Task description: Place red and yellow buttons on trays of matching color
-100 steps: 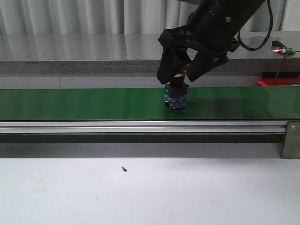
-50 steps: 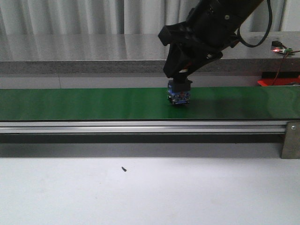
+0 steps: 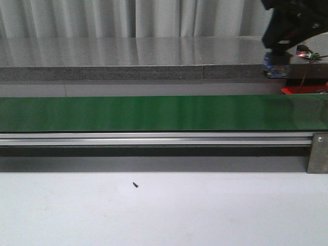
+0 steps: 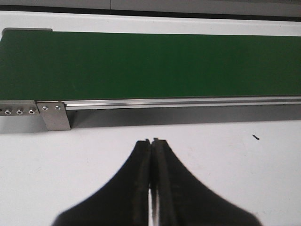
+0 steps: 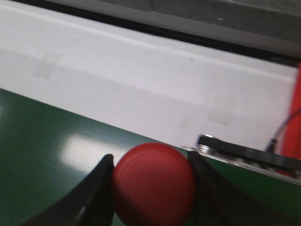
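Right gripper [image 5: 153, 188] high at the 1 to 2 o'clock corner of the front view, fingers closed on the red button [image 5: 154, 184]; from the right wrist camera the red cap sits squeezed between both dark fingers [image 5: 94, 197], touching each. In the front view the same button [image 3: 274, 70] shows only as a small blue-and-dark block hanging under the black right gripper [image 3: 279, 51], lifted clear of the green conveyor belt [image 3: 154, 113] and hanging in front of the grey ledge [image 3: 128, 72]. Only container in sight: a red tray [image 3: 302, 90], a sliver at 3 o'clock behind the belt, partly hidden; contents cannot be told. The right wrist view catches a red edge [image 5: 296, 122] at its border, likely the same tray, with a thin wire beside it. Belt surface runs bare from 9 to 3 o'clock, with an aluminium rail [image 3: 154, 138] along its near edge and a metal bracket [image 3: 318, 152] at 4 o'clock. White table [image 3: 164, 210] in front carries one small dark speck [image 3: 135, 184] near 7 o'clock. Left gripper [image 4: 151, 143] seen only from its wrist camera: fingertips pressed together with nothing between them, hovering over white table [image 4: 235, 160] just short of the belt's rail [image 4: 188, 101], belt end bracket [image 4: 54, 115] off to one side.
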Available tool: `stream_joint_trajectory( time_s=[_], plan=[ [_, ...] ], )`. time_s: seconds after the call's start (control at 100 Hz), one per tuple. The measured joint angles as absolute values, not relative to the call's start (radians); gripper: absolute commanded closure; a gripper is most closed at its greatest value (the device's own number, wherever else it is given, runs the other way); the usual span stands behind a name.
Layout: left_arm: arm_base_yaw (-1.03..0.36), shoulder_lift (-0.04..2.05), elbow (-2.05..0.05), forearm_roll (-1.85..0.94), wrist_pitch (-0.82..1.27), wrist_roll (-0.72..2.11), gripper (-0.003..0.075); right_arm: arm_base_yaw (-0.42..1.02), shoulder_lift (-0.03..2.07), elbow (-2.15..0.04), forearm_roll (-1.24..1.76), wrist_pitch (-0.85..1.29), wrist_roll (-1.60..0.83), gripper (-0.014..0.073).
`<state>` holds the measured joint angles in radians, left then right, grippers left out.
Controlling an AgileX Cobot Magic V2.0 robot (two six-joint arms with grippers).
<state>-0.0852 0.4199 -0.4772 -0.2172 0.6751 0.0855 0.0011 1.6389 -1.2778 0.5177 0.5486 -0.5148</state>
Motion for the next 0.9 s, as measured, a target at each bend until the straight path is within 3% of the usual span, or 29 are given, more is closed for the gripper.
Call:
stream_joint_trajectory(
  time_s=[0.44, 0.9],
  plan=[
    [-0.085, 0.420, -0.477, -0.217, 0.675, 0.085, 0.0740, -0.331, 1.638, -1.258, 0.518, 0.559, -0.515, 0.0524],
    [-0.085, 0.420, -0.477, -0.217, 0.675, 0.085, 0.0740, -0.404, 1.636, -1.183, 0.526, 0.362, -0.515, 0.0524]
  ],
)
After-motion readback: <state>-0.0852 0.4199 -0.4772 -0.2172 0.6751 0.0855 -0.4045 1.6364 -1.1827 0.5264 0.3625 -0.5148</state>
